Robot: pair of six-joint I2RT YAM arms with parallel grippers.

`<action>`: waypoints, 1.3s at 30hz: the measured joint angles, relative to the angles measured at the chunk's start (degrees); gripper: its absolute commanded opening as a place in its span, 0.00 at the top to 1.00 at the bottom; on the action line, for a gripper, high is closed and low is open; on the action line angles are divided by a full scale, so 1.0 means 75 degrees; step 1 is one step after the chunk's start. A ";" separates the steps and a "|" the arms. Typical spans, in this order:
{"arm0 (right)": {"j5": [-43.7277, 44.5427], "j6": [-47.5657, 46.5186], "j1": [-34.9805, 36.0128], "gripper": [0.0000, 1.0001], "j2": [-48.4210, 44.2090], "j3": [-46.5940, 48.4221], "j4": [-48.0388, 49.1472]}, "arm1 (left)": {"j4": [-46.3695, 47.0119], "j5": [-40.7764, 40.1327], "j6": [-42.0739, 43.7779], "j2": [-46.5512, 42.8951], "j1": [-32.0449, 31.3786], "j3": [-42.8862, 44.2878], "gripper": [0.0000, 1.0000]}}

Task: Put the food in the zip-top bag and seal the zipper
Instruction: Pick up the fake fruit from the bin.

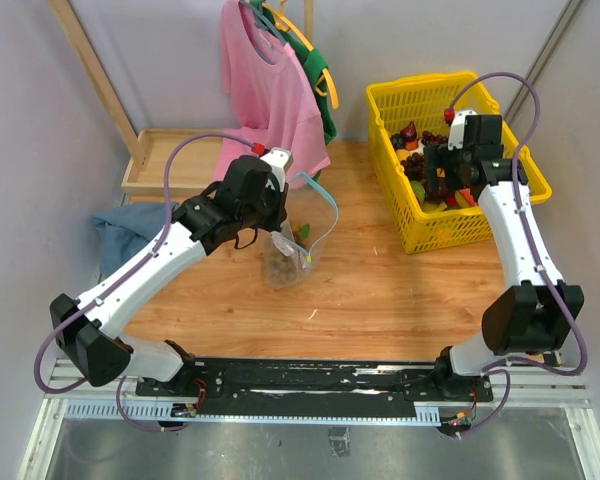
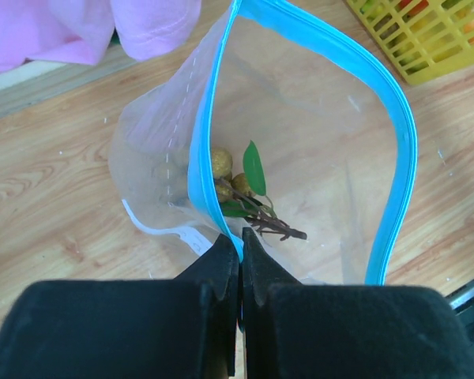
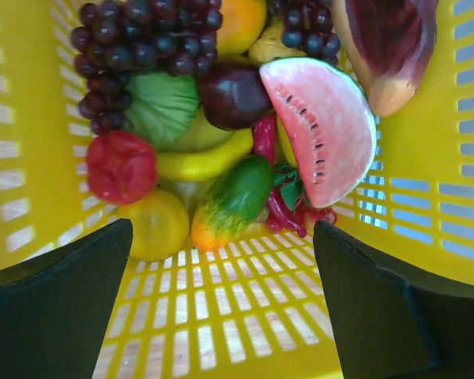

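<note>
On the wooden table [image 1: 380, 290] we saw one zip-top bag [image 1: 292, 255] standing, its zipper [image 2: 399, 142] pinched between the tight-pressed fingers of the left gripper [image 2: 239, 241], one tan berry cluster [image 2: 225, 178] inside. The right gripper [image 3: 223, 229] hung with jaws spread wide over one yellow basket [image 3: 426, 197] holding two grape bunches [image 3: 134, 39] and one watermelon slice [image 3: 324, 134]

My right pincer [image 3: 223, 233] is black. The basket [image 3: 426, 197] filling its view is bright yellow and slotted. Inside: dark purple grapes [image 3: 134, 35], a pink watermelon slice [image 3: 324, 134] with black seeds, a green-to-orange mango [image 3: 233, 201], a red fruit [image 3: 121, 166]. In my left view the bag [image 2: 324, 142] is clear, its zipper [image 2: 405, 158] teal-blue.
</note>
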 measured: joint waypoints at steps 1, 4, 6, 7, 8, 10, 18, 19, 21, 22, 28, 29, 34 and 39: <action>-0.0035 0.0003 -0.0122 0.01 0.0140 0.0067 -0.0029 | 0.0038 -0.0012 0.0067 0.0000 0.0003 -0.0020 1.00; -0.0134 0.0047 -0.0350 0.01 0.0525 0.0248 -0.0187 | 0.0265 -0.0017 0.0216 -0.0012 0.0003 -0.0216 1.00; -0.0181 0.0140 -0.0437 0.01 0.0813 0.0417 -0.0303 | 0.0338 -0.0017 0.0262 -0.0015 0.0003 -0.0420 1.00; -0.0195 0.0251 -0.0469 0.01 0.0985 0.0490 -0.0367 | 0.0344 -0.0015 0.0277 -0.0015 0.0003 -0.0493 1.00; -0.0227 0.0326 -0.0487 0.01 0.1102 0.0539 -0.0431 | 0.0353 -0.0012 0.0283 -0.0015 0.0003 -0.0577 1.00; -0.0312 0.0603 -0.0565 0.02 0.1440 0.0653 -0.0662 | 0.0385 0.0015 0.0289 -0.0020 0.0015 -0.0670 1.00; -0.0388 0.1542 -0.1177 0.08 0.2672 0.0702 -0.1405 | 0.0522 0.0245 0.0283 -0.0143 0.0187 -0.0828 1.00; -0.0428 0.1626 -0.1244 0.10 0.2774 0.0702 -0.1445 | 0.0545 0.0289 0.0280 -0.0149 0.0221 -0.0833 1.00; -0.0545 0.1757 -0.1346 0.11 0.2946 0.0691 -0.1463 | 0.0557 0.0356 0.0277 -0.0149 0.0274 -0.0833 1.00; -0.0629 0.1818 -0.1376 0.12 0.3013 0.0676 -0.1451 | 0.0557 0.0382 0.0274 -0.0149 0.0291 -0.0833 1.00; -0.0988 0.2087 -0.1419 0.15 0.3407 0.0592 -0.1376 | 0.0615 0.0507 0.0274 -0.0149 0.0318 -0.0848 1.00; -0.1064 0.2116 -0.1419 0.16 0.3485 0.0557 -0.1320 | 0.0615 0.0516 0.0274 -0.0152 0.0318 -0.0848 1.00; -0.1332 0.2206 -0.1478 0.22 0.3756 0.0306 -0.0994 | 0.0662 0.0522 0.0259 -0.0152 0.0323 -0.0880 1.00; -0.1437 0.2206 -0.1521 0.33 0.3917 0.0189 -0.0816 | 0.0673 0.0525 0.0245 -0.0152 0.0361 -0.0912 1.00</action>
